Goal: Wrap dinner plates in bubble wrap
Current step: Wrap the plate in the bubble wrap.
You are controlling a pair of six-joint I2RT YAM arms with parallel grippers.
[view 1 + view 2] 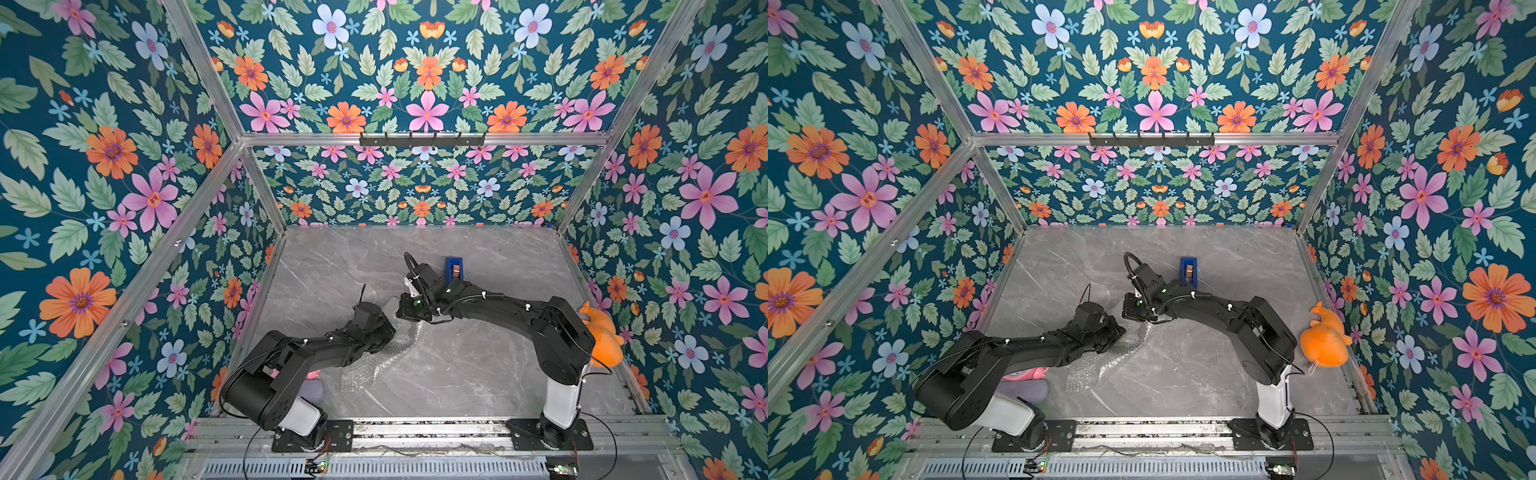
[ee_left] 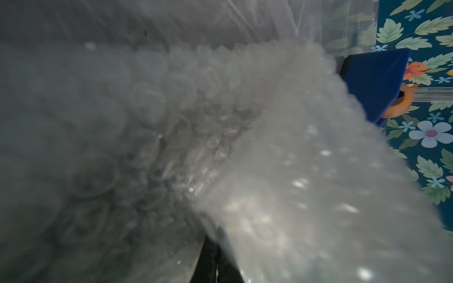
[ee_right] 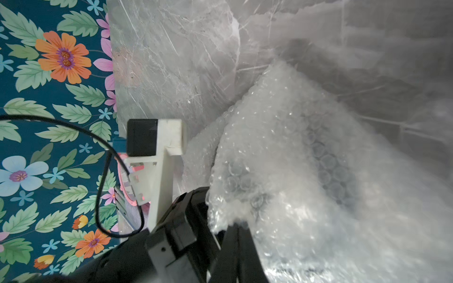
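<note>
The bubble wrap (image 1: 376,365) lies bunched on the grey marble table (image 1: 478,365) between the two arms, and it shows in both top views (image 1: 1100,368). My left gripper (image 2: 212,257) is shut on a fold of the wrap (image 2: 282,171), which fills the left wrist view. My right gripper (image 3: 236,229) is shut on another edge of the wrap (image 3: 282,147). Seen from above, the left gripper (image 1: 388,332) and right gripper (image 1: 405,312) sit close together over the sheet. The dinner plate is hidden.
A blue tape dispenser (image 1: 454,268) stands behind the right wrist, also seen as the blue dispenser (image 2: 372,80). An orange plush toy (image 1: 1325,340) lies by the right wall. Pink and purple soft items (image 1: 1027,384) sit under the left arm. Floral walls enclose the table.
</note>
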